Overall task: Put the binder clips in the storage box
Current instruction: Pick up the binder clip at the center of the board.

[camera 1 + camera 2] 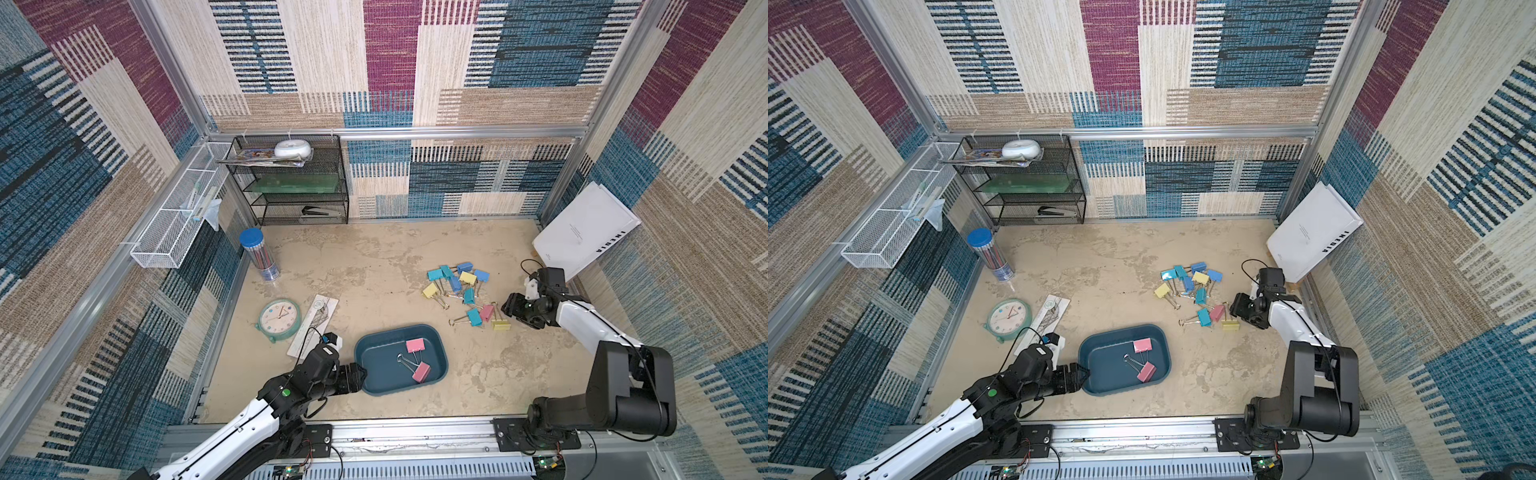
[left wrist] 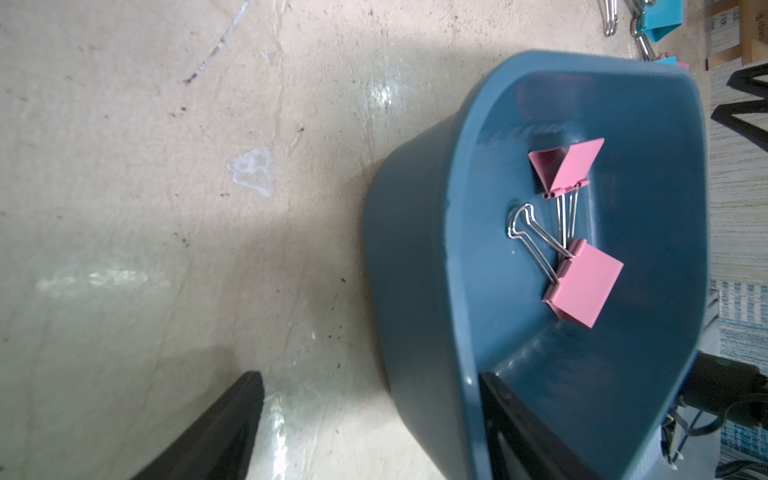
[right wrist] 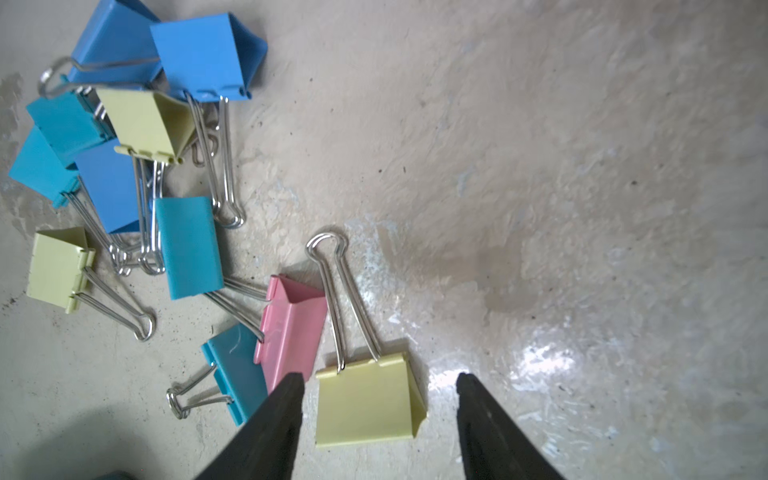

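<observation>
— Right wrist view first: what do we see at the right claw [image 3: 380, 376]?

— We see its two black fingers [image 3: 274, 428] spread apart, with a yellow clip [image 3: 365, 407] lying flat on the surface [image 3: 582, 166] between them. Neither finger presses on it, so we call that claw released and empty.

— And beside that clip?

— A pink clip [image 3: 291, 328] lies just beside it, touching a teal clip [image 3: 239, 374]. The other binder clips [image 3: 187, 245], blue, teal and yellow, lie in a loose heap a little farther from the claw, their wire handles crossing.

— Where do we place the storage box [image 1: 376, 357] [image 1: 1100, 361]?

— In both top views it sits on the surface nearer the robot's base than the heap, apart from it and between the two arms. Two pink clips [image 1: 414, 345] lie inside it, their handles overlapping.

— And the left claw [image 2: 370, 374]?

— From the left wrist view we call it released as well. One finger [image 2: 507, 424] reaches inside the box, the other stays outside, and the box's near wall stands between them. The outer finger is clear of that wall, so we see nothing grasped. A top view shows this claw at the box's end nearest the round clock [image 1: 279, 319].
</observation>
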Available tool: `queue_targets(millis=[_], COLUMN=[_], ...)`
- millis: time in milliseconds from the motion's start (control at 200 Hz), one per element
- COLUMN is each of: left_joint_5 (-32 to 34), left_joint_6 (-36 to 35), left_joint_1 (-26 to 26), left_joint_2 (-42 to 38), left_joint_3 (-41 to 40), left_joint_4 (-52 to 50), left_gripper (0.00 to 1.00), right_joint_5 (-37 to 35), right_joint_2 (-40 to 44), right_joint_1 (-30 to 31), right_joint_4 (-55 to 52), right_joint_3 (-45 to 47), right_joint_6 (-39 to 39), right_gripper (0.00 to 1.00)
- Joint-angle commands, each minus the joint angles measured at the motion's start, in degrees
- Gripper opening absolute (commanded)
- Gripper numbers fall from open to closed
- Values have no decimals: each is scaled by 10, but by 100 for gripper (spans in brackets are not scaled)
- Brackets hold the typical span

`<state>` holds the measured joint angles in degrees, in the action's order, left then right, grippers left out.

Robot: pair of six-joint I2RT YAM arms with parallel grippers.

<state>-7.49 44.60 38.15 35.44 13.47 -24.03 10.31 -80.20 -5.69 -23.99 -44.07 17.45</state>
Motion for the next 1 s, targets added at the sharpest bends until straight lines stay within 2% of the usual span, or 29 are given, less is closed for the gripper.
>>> queue_targets(millis=[0, 135, 265, 451, 701, 876, 997], left_joint_5=[-2, -2, -3, -5, -8, -12, -15], left_joint_6=[-2, -4, -3, -3, -8, -12, -14], left_joint_1=[0, 0, 0, 0, 0, 0, -1], left_joint_2=[-4, -5, -6, -11, -25, -27, -21], left_joint_3=[-2, -1, -1, -4, -6, -11, -11], left_joint_4=[-6, -12, -14, -19, -34, -24, -20], left_gripper=[83, 83, 83, 83, 83, 84, 84], right_joint_5=[-44, -99, -125, -148, -230, -226, -226], right_joint_2=[-9, -37, -43, -43, -86, -84, -88], right_joint_1=[40, 89, 105, 137, 177, 177, 178], right_joint_4=[-38, -55, -61, -69, -119, -117, -117], right_joint_3=[-7, -15, -14, -14, -34, -35, -31], right_joint_6=[-3, 2, 7, 19, 65, 70, 73], right_gripper=[69, 74, 78, 80, 78, 76, 69])
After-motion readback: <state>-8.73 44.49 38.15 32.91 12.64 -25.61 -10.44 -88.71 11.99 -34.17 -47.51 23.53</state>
